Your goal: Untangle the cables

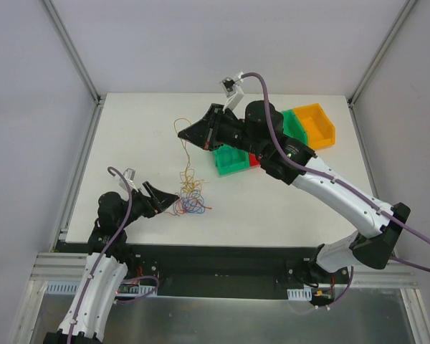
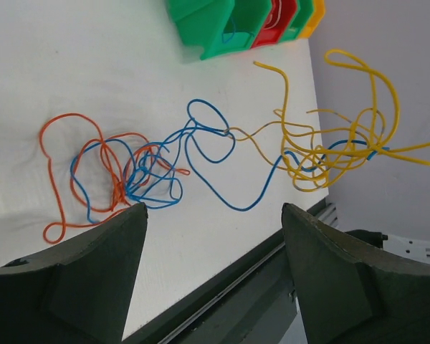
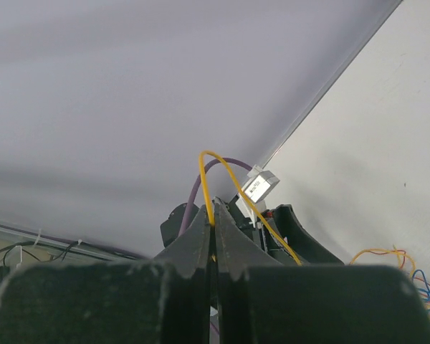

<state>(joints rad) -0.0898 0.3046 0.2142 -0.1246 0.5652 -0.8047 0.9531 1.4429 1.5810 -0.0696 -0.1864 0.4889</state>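
The cables lie in a loose tangle (image 1: 191, 203) near the table's front left. Orange (image 2: 54, 165) and blue (image 2: 222, 154) strands curl flat on the white surface, knotted together at one spot. A yellow cable (image 2: 330, 143) rises out of the tangle, still crossing the blue one. My right gripper (image 1: 184, 136) hangs above the table, shut on that yellow cable (image 3: 229, 172), which loops over its fingertips. My left gripper (image 2: 213, 208) is open just short of the tangle, with nothing between its fingers.
A row of small bins stands right of centre: a green one (image 1: 229, 159), a red one (image 1: 253, 159), another green one (image 1: 294, 125) and a yellow-orange one (image 1: 317, 123). The table's front edge (image 2: 222, 276) runs on the near side of my left gripper.
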